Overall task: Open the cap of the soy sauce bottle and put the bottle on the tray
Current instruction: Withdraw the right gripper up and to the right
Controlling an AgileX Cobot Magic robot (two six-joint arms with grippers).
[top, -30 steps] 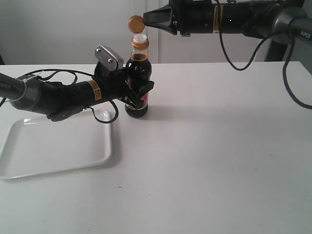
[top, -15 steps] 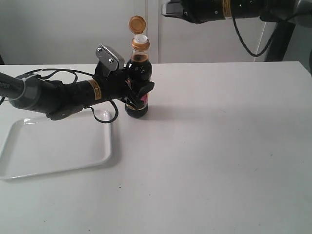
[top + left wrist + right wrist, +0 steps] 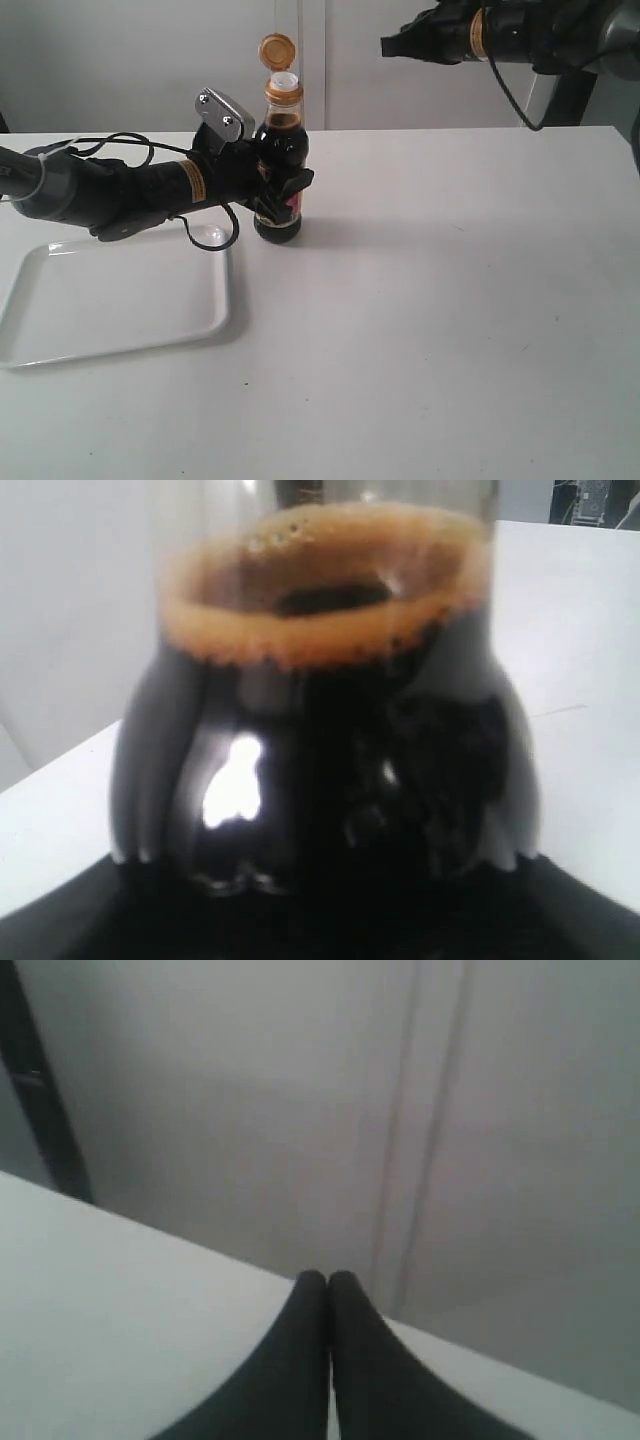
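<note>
The soy sauce bottle (image 3: 281, 150) stands upright on the white table, just right of the tray (image 3: 110, 300). Its golden cap (image 3: 277, 49) is flipped open and stands up above the white spout (image 3: 284, 79). My left gripper (image 3: 283, 190) is shut on the bottle's lower body, at the pink label. In the left wrist view the dark bottle (image 3: 330, 740) with its foam ring fills the frame. My right gripper (image 3: 386, 46) is high at the upper right, well away from the bottle. Its black fingers (image 3: 310, 1310) are pressed together with nothing between them.
The left arm's black cable (image 3: 210, 238) loops over the tray's far right corner. A grey wall with a vertical seam stands behind the table. The table (image 3: 450, 300) stretches bare to the right and front of the bottle.
My right gripper has drawn back from the open cap, to the right. The left gripper and the bottle have shifted very slightly left; the cap stays open.
</note>
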